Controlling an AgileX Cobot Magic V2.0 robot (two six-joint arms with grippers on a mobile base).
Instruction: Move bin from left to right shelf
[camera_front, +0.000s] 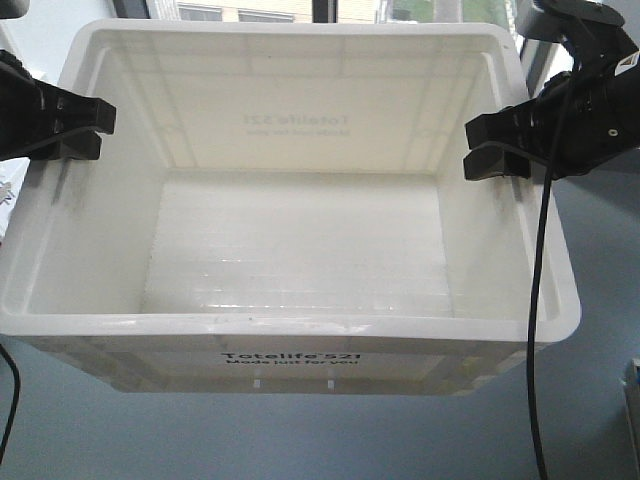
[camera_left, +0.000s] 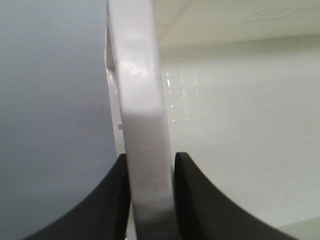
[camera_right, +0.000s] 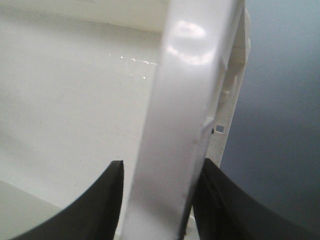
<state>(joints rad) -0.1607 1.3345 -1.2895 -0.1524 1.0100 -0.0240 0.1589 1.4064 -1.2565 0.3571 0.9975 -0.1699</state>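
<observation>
Bin (camera_front: 290, 325), "Totelife 521 Made just for you", tight between left fingers (camera_left: 210, 205), right fingers (camera_right: 90, 205).

A grey-blue surface (camera_front: 100, 440) fills the lower part; along the top edge, a window (camera_front: 420, 10) shows a pale building (camera_front: 240, 12) outside.

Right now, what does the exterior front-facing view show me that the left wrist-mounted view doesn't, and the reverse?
Only the front view: the whole white bin, nothing inside it, its Totelife 521 print, the right pincer on the right rim and a black cable. Only the left wrist view: up close, the rim sits between both fingers with no gap visible. Both: the left pincer clamped on the bin's left rim.
</observation>
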